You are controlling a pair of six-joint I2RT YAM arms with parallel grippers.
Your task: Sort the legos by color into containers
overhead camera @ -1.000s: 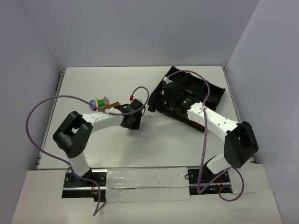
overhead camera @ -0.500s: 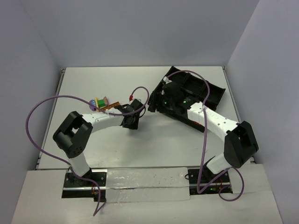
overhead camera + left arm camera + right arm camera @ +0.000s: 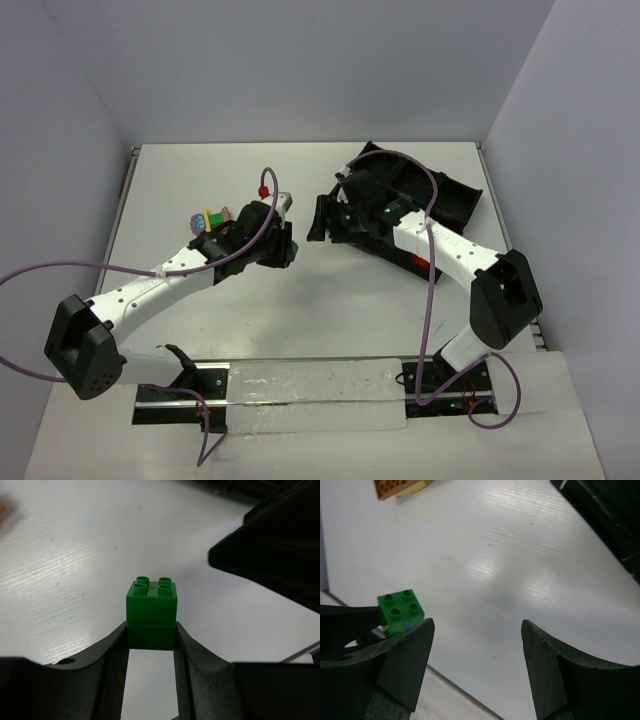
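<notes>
My left gripper point(image 3: 286, 244) is shut on a green lego point(image 3: 151, 611), two bricks stacked, pinched at its lower half between the finger pads point(image 3: 116, 655). It is just left of the table's middle. The same green lego point(image 3: 400, 611) shows in the right wrist view beside my right gripper point(image 3: 477, 626), which is open and empty. That right gripper point(image 3: 320, 220) hangs a short way to the right of the left one, off the left end of the black tray of containers point(image 3: 468, 196). A cluster of mixed-colour legos point(image 3: 210, 217) lies behind the left arm.
An orange-brown and yellow lego point(image 3: 395, 486) lies on the table beyond the green one. The tray point(image 3: 615, 515) sits at an angle at the back right, partly hidden by the right arm. Purple cables loop over both arms.
The left jaws closed on the green lego, and the left arm's elbow swung down and out to the left. The right gripper barely moved.
</notes>
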